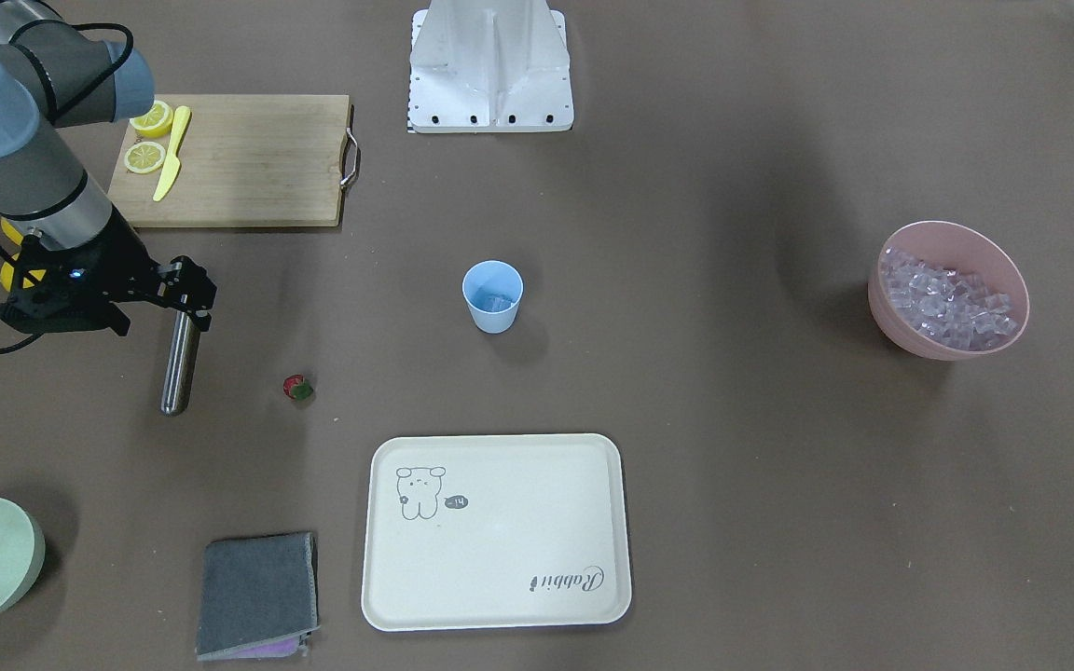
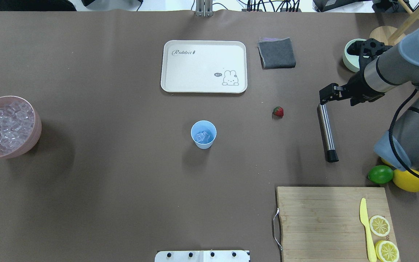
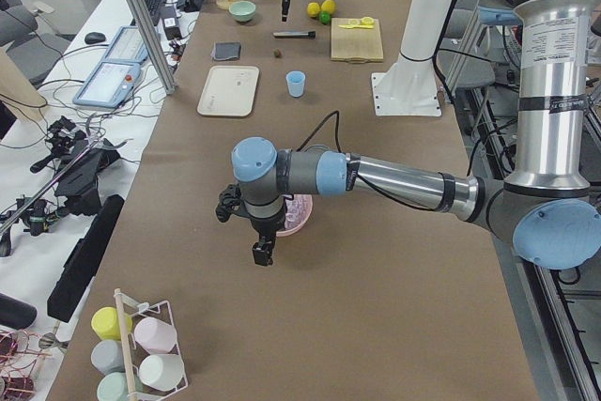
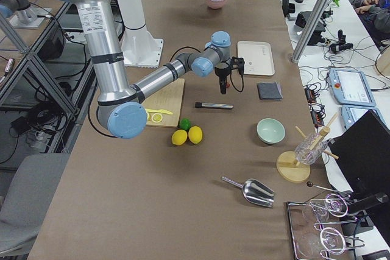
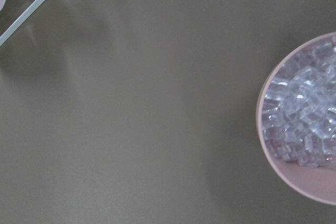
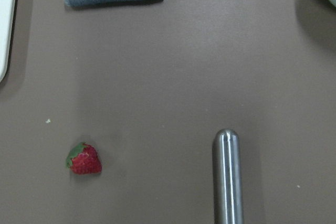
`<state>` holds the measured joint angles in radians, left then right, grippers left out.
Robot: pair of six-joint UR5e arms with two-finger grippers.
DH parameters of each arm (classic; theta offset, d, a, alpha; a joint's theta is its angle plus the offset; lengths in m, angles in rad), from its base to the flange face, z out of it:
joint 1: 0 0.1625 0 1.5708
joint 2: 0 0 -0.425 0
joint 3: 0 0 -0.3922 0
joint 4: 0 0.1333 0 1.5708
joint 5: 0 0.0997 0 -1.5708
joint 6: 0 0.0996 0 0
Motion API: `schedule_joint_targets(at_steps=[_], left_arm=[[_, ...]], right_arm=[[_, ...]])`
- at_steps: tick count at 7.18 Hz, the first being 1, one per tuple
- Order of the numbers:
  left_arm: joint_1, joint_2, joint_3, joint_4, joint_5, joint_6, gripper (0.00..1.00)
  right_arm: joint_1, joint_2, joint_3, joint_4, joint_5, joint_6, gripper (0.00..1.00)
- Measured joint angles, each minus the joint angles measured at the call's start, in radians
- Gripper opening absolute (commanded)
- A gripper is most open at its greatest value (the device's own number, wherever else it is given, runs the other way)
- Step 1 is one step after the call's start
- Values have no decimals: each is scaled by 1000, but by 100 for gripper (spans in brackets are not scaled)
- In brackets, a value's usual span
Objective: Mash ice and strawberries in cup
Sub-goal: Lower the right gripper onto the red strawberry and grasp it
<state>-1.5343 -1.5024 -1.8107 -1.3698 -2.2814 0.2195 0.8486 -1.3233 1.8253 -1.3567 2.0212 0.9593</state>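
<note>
Cup [image 1: 492, 312] upright near the middle of the counter [image 1: 733, 466] in the front-facing view, light blue, with a few cubes of ice [image 1: 498, 302] at its bottom. Strawberry [image 1: 297, 388] on bare counter, well apart from the cup, between it and a steel muddler [image 1: 179, 359] lying flat. Right fingers [image 1: 190, 284] hovering above the muddler; wide or narrow, cannot tell. Pink bowl [image 1: 905, 331] heaped with more ice off to the other side. Cream tray [image 1: 500, 596] and folded grey cloth [image 1: 257, 587] along the operators' edge.

Seen from overhead: cup standing alone, muddler's black tip toward the wooden cutting board [image 2: 322, 218].

From the left end: left fingers [image 3: 262, 253] pointing down, just beside the pink bowl; spread impossible to judge here.

From the right end: right fingers above the muddler, apart from it.

Left wrist: pink bowl's rim and ice at the right edge.

Right wrist: strawberry on its side, green cap up-left, apart from the muddler's rounded end.
</note>
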Motion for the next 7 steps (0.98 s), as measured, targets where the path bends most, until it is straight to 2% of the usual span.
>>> schedule_joint_targets(at_steps=[2, 5, 7], left_arm=[[-7, 27, 4, -2, 0, 6, 100], [-7, 32, 12, -3, 1, 6, 100], [-7, 33, 15, -4, 1, 4, 100]], right_arm=[[-60, 85, -92, 2, -63, 56, 99], [-118, 212, -231, 12, -103, 102, 98], [-139, 242, -287, 44, -110, 105, 87]])
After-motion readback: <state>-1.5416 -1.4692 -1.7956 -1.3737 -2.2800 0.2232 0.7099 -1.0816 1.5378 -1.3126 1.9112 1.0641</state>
